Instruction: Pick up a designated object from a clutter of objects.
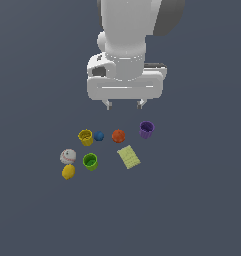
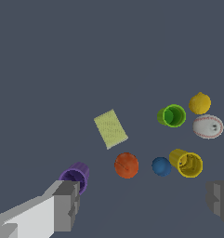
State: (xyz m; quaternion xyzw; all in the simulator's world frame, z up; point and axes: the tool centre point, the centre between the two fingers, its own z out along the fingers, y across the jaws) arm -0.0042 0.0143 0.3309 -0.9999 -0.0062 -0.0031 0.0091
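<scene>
1. The arm (image 1: 134, 30) is running off the frame's top edge; the wrist view is cutting off both fingers (image 2: 67, 204).
2. Left to right in the exterior view I'm counting one baseball (image 1: 68, 156), one lemon (image 1: 68, 172), three cups, yellow (image 1: 85, 137), green (image 1: 90, 161), purple (image 1: 146, 129), two balls, blue (image 1: 99, 135) and orange (image 1: 118, 135), and one block (image 1: 128, 157).
3. All three cups are looking empty.
4. The gripper (image 1: 124, 104) is hanging spread wide, holding nothing; the block is lying flat, below the orange ball.
</scene>
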